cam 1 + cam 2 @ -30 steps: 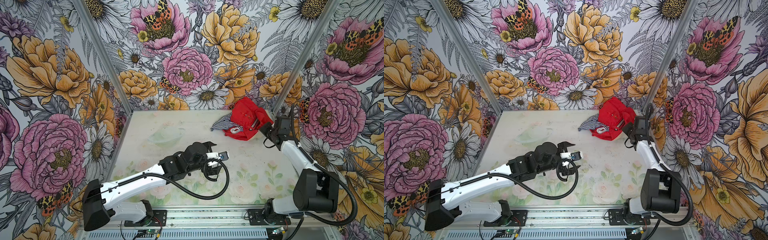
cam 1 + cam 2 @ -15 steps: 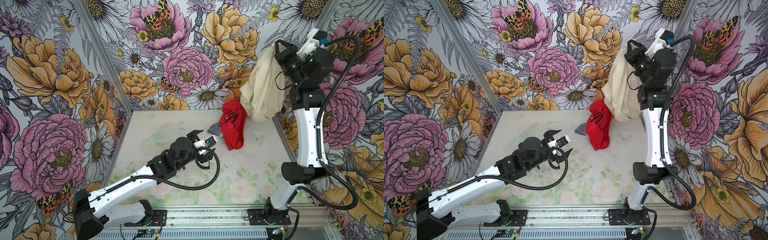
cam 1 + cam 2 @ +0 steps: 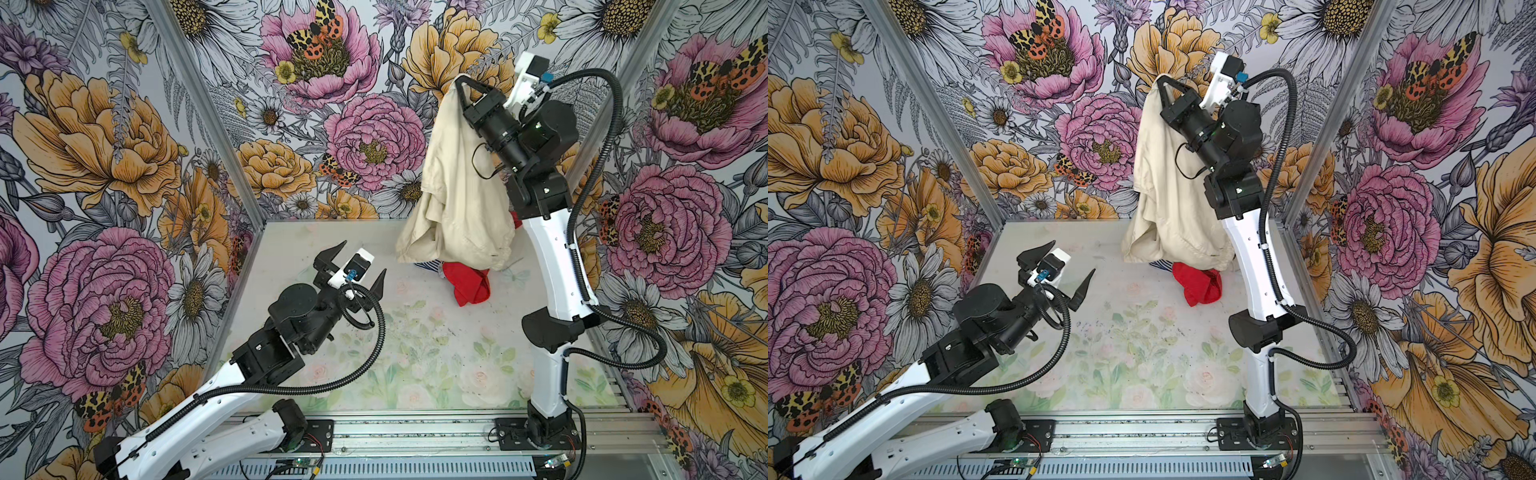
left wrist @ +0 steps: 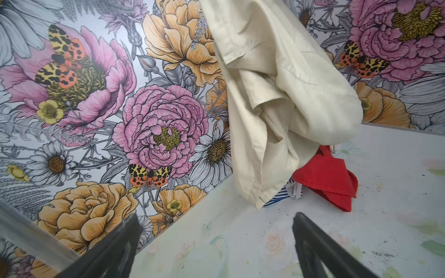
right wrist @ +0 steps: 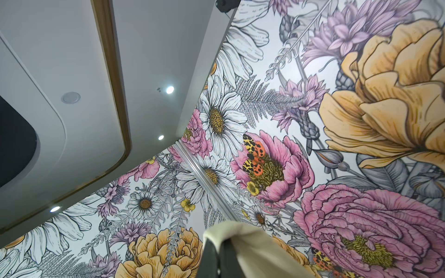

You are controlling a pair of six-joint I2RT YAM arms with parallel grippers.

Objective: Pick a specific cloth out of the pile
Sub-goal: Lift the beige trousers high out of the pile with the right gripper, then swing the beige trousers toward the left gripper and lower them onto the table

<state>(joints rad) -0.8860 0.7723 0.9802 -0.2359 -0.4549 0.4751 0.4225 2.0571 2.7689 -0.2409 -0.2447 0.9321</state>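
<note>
The cream cloth (image 3: 455,187) (image 3: 1167,183) hangs high over the back right of the table, pinched at its top edge by my right gripper (image 3: 459,83) (image 3: 1160,85), which is shut on it. In the right wrist view the cloth (image 5: 260,250) drapes over the shut gripper (image 5: 216,243). Below it on the table lies the pile (image 3: 469,282) (image 3: 1198,282): a red jacket (image 4: 325,178) and a bit of navy-and-white striped cloth (image 4: 281,197). My left gripper (image 3: 361,266) (image 3: 1065,268) (image 4: 214,223) hovers over the table's middle left, open and empty, aimed at the cloth.
Floral walls (image 3: 291,124) close in the table (image 3: 415,353) on three sides, with metal corner posts (image 3: 199,104). The hanging cloth's lower edge covers part of the pile in both top views. A metal rail (image 3: 415,432) runs along the front edge.
My right gripper has lifted the cream cloth from table level to high up; the red jacket has dropped free onto the table. My left gripper has moved back and left, tilting upward.
</note>
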